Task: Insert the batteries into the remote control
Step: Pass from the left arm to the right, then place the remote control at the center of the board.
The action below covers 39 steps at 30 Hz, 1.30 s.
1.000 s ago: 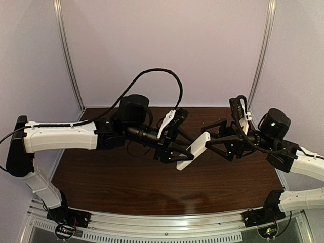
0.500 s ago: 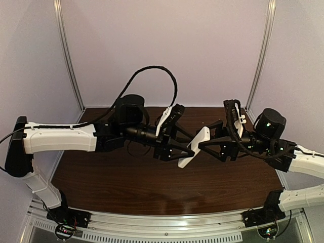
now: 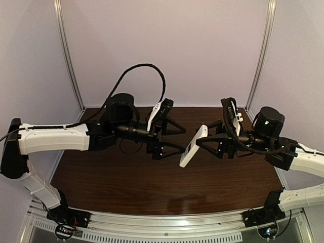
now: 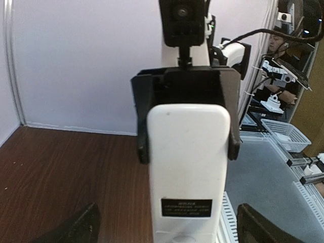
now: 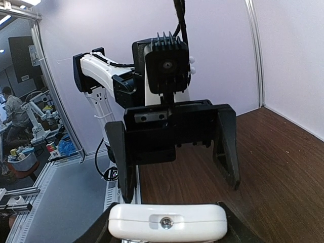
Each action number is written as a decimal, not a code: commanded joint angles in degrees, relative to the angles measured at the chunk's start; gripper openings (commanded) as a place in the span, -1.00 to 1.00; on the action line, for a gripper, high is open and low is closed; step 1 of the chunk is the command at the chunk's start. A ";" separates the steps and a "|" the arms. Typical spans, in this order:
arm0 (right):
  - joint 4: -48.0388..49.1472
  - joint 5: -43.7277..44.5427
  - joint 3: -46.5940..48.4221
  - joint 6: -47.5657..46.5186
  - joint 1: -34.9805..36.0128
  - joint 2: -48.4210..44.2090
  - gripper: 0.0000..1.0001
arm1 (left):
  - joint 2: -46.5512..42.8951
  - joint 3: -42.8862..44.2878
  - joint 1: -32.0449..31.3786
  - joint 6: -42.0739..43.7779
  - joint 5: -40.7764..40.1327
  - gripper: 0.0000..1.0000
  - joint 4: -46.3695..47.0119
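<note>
The remote control point(image 3: 194, 146) is a flat white handset held in the air between the two arms, its plain white back with a dark label facing the left wrist camera point(image 4: 186, 167). My right gripper point(image 3: 203, 142) is shut on its far end, and its end face with a small clear LED shows in the right wrist view point(image 5: 167, 223). My left gripper point(image 3: 181, 140) is wide open, its fingers point(image 4: 81, 228) standing apart on either side of the remote's near end without touching it. It shows open opposite in the right wrist view point(image 5: 177, 188). No batteries are in view.
The dark wooden table point(image 3: 126, 177) lies below both arms. White walls with metal posts point(image 3: 68, 55) close the back and sides. A metal rail point(image 3: 162, 223) runs along the near edge. A black cable point(image 3: 136, 71) loops above the left arm.
My left gripper has opened, let go of the remote and drawn back to the left. The right gripper has shifted slightly left and closed on the remote.
</note>
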 commanded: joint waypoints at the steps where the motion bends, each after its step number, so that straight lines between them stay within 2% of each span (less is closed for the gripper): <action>1: -6.31 4.95 3.41 0.16 -0.20 -0.35 -0.48 | -5.57 -2.48 4.07 -0.55 -3.34 0.95 -1.37; 5: -16.75 11.02 7.61 -1.21 -0.22 3.18 -0.55 | -11.40 -6.57 7.62 -1.19 -8.54 0.95 -4.26; 13: -36.91 19.26 18.48 -2.69 -0.29 16.16 -0.62 | -20.47 -13.81 13.47 -6.26 -27.21 0.95 -11.83; 20: -48.03 21.79 26.88 -3.44 0.16 28.64 -0.64 | -24.39 -17.99 17.79 -11.01 -33.64 0.95 -14.92; 29: -55.45 26.25 32.64 -4.65 1.82 41.53 -0.69 | -24.14 -19.27 18.71 -11.02 -38.26 0.95 -19.47; 39: -55.12 28.63 34.90 -4.62 3.71 50.84 -0.65 | -24.87 -22.84 19.85 -12.72 -38.76 0.95 -18.52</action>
